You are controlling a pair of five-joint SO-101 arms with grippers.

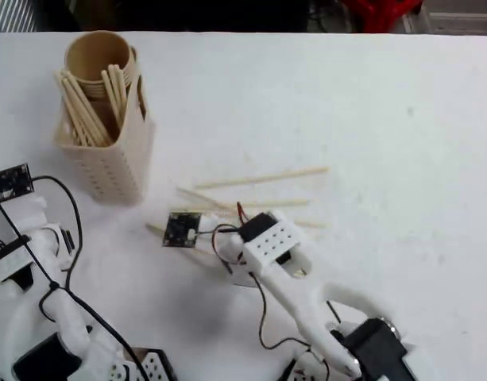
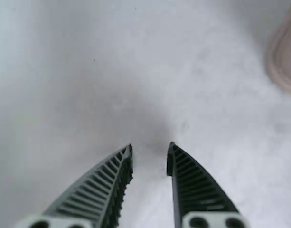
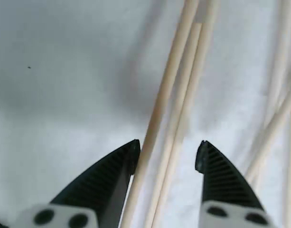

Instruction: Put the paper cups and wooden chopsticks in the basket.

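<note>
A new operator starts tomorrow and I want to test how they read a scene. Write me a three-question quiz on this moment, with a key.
1. True or false: the right end effector is shut on a single chopstick.
2. Where are the paper cups? A) in the basket B) beside it C) under the right arm
3. Fill in: some loose chopsticks lie ___ the right end effector's open jaws.
Key: 1 false; 2 A; 3 between.
</note>
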